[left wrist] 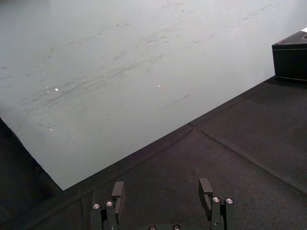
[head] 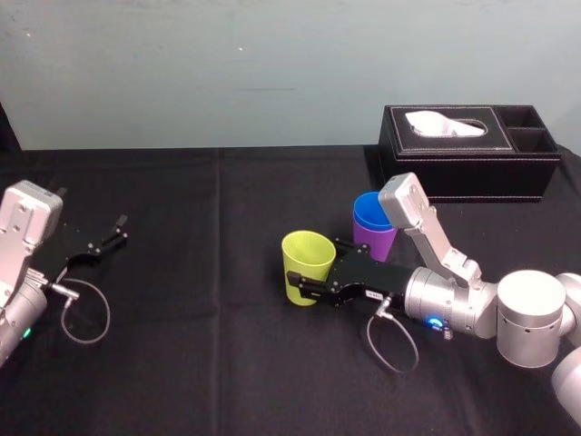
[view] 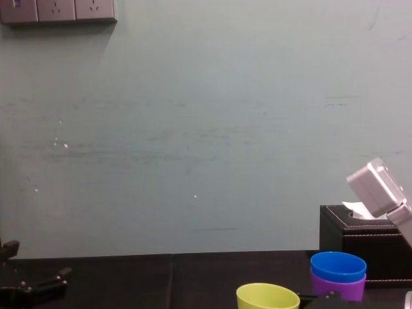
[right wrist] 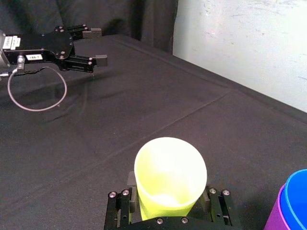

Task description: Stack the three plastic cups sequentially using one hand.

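clasping yellow-green cup (head: 307,259), right gripper (head: 305,289) level

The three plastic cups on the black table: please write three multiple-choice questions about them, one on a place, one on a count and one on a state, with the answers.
1. Where is the blue plastic cup?
A. nested inside the purple plastic cup
B. alone on the table
C. in the left gripper

2. How many cups stand apart from the stack?
A. none
B. one
C. two

3. What is the state of the right gripper?
A. open, far from every cup
B. closed on the yellow-green plastic cup
C. closed on the purple cup

Answers:
1 A: the blue rim sits just above the purple rim in the head and chest views.
2 B: the yellow-green cup is the single one outside the stack.
3 B: the right wrist view shows a finger on each side of that cup. The left gripper lies open at the table's left.
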`<state>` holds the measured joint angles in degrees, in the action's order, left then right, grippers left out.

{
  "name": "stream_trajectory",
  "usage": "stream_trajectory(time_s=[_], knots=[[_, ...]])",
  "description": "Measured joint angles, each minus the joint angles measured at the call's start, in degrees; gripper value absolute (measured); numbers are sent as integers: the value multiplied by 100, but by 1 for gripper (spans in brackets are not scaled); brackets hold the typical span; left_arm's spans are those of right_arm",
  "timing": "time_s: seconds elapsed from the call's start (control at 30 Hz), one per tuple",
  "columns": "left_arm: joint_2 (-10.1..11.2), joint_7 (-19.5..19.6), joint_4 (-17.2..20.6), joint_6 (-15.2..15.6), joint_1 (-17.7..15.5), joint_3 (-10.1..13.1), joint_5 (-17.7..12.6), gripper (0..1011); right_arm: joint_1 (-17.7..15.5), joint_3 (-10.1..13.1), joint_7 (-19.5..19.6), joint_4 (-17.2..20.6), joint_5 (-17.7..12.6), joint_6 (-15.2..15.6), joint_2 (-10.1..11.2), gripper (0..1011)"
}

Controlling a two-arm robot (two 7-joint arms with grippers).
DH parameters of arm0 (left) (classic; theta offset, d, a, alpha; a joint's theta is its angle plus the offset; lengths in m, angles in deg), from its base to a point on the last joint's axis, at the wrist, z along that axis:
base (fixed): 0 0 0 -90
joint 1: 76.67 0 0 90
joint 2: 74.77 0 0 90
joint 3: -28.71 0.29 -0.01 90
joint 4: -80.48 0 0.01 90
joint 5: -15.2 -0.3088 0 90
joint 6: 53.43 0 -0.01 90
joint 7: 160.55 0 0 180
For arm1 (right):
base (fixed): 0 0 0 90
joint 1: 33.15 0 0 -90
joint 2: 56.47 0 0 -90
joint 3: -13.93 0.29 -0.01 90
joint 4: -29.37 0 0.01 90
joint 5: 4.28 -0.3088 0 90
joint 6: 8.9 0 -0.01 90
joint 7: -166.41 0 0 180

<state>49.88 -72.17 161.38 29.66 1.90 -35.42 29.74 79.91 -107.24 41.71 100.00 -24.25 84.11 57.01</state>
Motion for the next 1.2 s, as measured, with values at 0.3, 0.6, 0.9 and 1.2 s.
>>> stream_trajectory(time_s=[0.3,0.6,0.9,1.2], knots=[[0,0,0,0,0,0,0,1010,-149,92,182,425,8,65,88,739],[0,0,0,0,0,0,0,1010,-399,282,631,1103,87,232,197,739],[0,0,0,0,0,0,0,1010,-591,511,934,1514,170,330,240,739],[0,0,0,0,0,0,0,1010,-735,855,1144,1830,159,457,307,739]])
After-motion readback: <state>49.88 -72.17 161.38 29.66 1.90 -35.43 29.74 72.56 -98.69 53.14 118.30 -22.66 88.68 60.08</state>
